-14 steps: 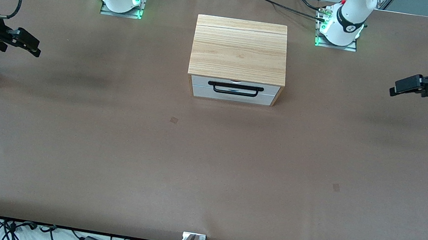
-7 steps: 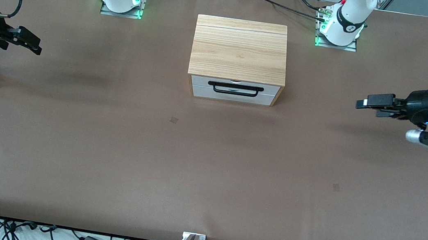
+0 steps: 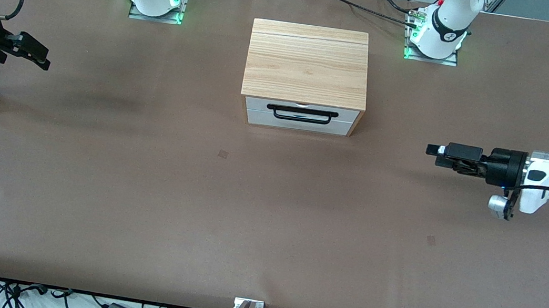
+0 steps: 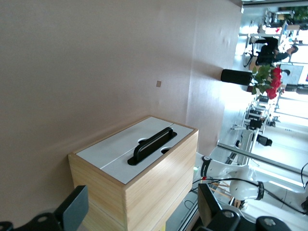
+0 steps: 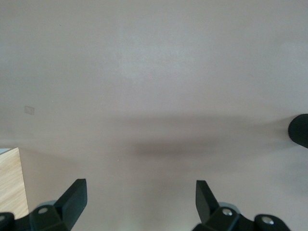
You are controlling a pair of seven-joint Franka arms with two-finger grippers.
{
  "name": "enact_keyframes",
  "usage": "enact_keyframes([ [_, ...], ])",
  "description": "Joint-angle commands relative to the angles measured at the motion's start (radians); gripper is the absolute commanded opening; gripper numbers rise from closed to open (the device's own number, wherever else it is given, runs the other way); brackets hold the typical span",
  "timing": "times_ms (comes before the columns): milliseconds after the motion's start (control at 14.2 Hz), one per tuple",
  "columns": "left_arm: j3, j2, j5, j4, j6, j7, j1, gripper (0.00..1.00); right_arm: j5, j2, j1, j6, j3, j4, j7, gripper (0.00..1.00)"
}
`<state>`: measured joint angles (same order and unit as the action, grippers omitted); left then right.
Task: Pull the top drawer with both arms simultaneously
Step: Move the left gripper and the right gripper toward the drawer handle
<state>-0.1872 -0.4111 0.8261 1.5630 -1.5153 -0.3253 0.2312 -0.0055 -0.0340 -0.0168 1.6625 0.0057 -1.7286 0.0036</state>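
Comparing with half a second earlier: the left gripper [image 3: 436, 155] had swung lower and closer to the cabinet [image 3: 307, 63], over bare table [image 3: 266, 216] toward the left arm's end, fingers [image 4: 74, 208] wide open, holding nothing. The right gripper [image 3: 40, 57] barely moved (it waited over the right arm's end), also wide open and empty. The top drawer [image 3: 301, 108] sat shut, well apart from both grippers. Count: two arms, one cabinet, two drawer fronts, one black handle [image 3: 302, 113].
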Motion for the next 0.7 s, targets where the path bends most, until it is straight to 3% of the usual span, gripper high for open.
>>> enact_keyframes([
  [0, -0.003, 0.008, 0.065, 0.074, -0.036, -0.095, 0.003, 1.00, -0.001, 0.003, 0.000, -0.017, 0.017, 0.015, 0.001, 1.00],
  [422, -0.021, 0.003, 0.264, 0.241, -0.124, -0.243, -0.001, 1.00, 0.030, 0.090, 0.014, 0.002, 0.019, 0.024, 0.009, 1.00],
  [492, -0.021, -0.020, 0.277, 0.255, -0.129, -0.309, -0.015, 1.00, 0.074, 0.136, 0.015, 0.002, 0.019, 0.029, 0.003, 1.00],
  [633, -0.021, -0.060, 0.353, 0.296, -0.129, -0.374, -0.024, 1.00, 0.247, 0.222, 0.032, 0.002, 0.017, 0.055, -0.001, 1.00],
])
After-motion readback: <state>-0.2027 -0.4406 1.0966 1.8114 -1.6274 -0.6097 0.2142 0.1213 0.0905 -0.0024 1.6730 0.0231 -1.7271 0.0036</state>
